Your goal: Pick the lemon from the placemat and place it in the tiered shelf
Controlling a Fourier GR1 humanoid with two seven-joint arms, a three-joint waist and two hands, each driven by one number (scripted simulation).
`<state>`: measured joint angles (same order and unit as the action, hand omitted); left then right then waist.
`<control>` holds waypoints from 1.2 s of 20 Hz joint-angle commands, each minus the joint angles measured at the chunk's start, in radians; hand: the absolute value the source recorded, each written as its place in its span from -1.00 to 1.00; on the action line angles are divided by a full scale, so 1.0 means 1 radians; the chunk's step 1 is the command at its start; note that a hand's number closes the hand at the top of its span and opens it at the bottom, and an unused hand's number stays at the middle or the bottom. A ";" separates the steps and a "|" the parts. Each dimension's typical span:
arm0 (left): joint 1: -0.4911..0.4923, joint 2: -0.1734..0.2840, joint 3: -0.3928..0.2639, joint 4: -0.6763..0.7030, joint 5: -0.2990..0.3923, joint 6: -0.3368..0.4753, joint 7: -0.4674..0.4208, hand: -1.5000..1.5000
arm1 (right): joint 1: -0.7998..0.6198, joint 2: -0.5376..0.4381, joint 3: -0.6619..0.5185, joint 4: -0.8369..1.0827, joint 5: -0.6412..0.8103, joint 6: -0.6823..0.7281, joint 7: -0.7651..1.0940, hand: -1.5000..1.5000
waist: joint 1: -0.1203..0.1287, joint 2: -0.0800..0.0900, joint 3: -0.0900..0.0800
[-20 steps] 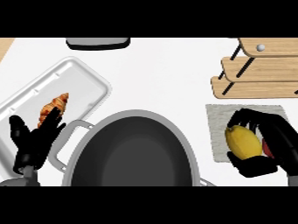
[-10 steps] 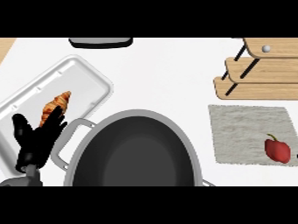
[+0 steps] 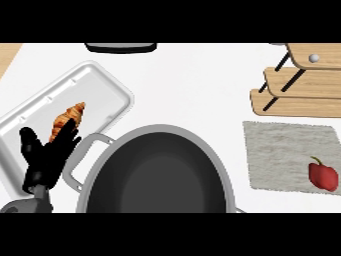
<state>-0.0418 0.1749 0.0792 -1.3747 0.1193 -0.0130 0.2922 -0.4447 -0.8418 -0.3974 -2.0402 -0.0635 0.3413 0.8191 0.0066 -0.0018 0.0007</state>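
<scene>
1 hand (image 3: 46,159) shows, the left, open at 8 o'clock; right hand and lemon gone since earlier; white counter (image 3: 195,85).

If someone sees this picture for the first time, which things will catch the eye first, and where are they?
The big dark pot fills the lower middle. A red pepper lies on the grey placemat at the right, below the wooden tiered shelf. At the left, a croissant sits on a white tray, above the open left hand.
</scene>
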 commanded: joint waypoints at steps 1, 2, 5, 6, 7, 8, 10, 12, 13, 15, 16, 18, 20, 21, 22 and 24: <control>-0.078 0.033 0.048 0.089 0.012 -0.014 -0.008 0.00 | -0.149 -0.054 0.026 0.191 0.028 -0.007 -0.028 1.00 | 0.007 0.006 -0.002; -0.067 0.000 -0.001 0.034 -0.012 0.013 0.049 0.00 | -0.198 -0.106 -0.017 0.296 -0.016 0.038 -0.068 1.00 | 0.012 0.006 -0.002; -0.061 0.010 0.021 0.064 -0.002 -0.005 0.011 0.00 | -0.218 -0.096 0.046 0.410 0.095 0.023 -0.202 1.00 | 0.011 0.007 -0.001; 0.003 0.014 0.028 0.018 0.020 -0.031 0.002 0.00 | -0.179 -0.102 -0.004 0.408 0.059 0.059 -0.225 1.00 | 0.004 0.003 -0.001; -0.044 -0.002 0.005 0.009 0.000 0.003 0.056 0.00 | -0.296 -0.097 0.092 0.473 0.092 0.014 -0.161 1.00 | 0.016 0.006 -0.002; 0.029 -0.005 0.005 0.028 -0.001 -0.032 -0.038 0.00 | -0.287 -0.122 0.055 0.519 0.077 0.060 -0.237 1.00 | 0.013 0.005 -0.001; -0.008 0.002 0.007 0.001 0.002 -0.022 0.019 0.00 | -0.298 -0.135 0.054 0.591 0.076 0.096 -0.285 1.00 | 0.009 0.005 -0.001; 0.007 0.004 0.007 -0.018 -0.001 -0.017 0.029 0.00 | -0.329 -0.165 0.068 0.667 0.089 0.139 -0.348 1.00 | 0.013 0.005 -0.001; -0.076 -0.025 -0.001 0.044 -0.035 0.036 0.025 0.00 | -0.354 -0.114 0.134 0.636 0.134 0.088 -0.323 1.00 | 0.009 0.006 -0.001; -0.065 0.013 0.043 0.123 0.012 -0.046 -0.046 0.00 | -0.385 -0.131 0.159 0.730 0.177 0.108 -0.409 1.00 | 0.014 0.009 -0.002; -0.032 -0.002 0.011 0.021 -0.003 -0.013 0.038 0.00 | -0.387 -0.134 0.171 0.788 0.218 0.101 -0.472 1.00 | 0.021 0.008 -0.001; -0.022 -0.028 -0.001 0.078 -0.036 0.004 -0.033 0.00 | -0.361 -0.124 0.155 0.835 0.243 0.087 -0.564 1.00 | 0.009 0.007 -0.001; -0.032 -0.010 0.011 -0.004 -0.004 -0.003 0.046 0.00 | -0.427 -0.055 0.231 0.862 0.316 0.009 -0.520 1.00 | 0.019 0.007 -0.001; -0.006 -0.004 0.010 0.020 -0.015 -0.016 0.015 0.00 | -0.452 -0.088 0.214 0.899 0.304 0.059 -0.553 1.00 | 0.013 0.005 -0.001; -0.064 -0.010 0.012 0.050 -0.024 0.000 0.010 0.00 | -0.486 -0.119 0.195 1.005 0.328 0.049 -0.627 1.00 | 0.016 0.009 -0.001; -0.058 -0.010 0.018 0.030 -0.003 -0.005 0.059 0.00 | -0.471 -0.031 0.236 0.982 0.365 -0.018 -0.614 1.00 | 0.011 0.006 -0.001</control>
<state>-0.0782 0.1633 0.0888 -1.3550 0.1058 -0.0187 0.3078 -0.8867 -0.9205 -0.1936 -1.1335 0.2396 0.3728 0.2631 0.0229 0.0041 0.0009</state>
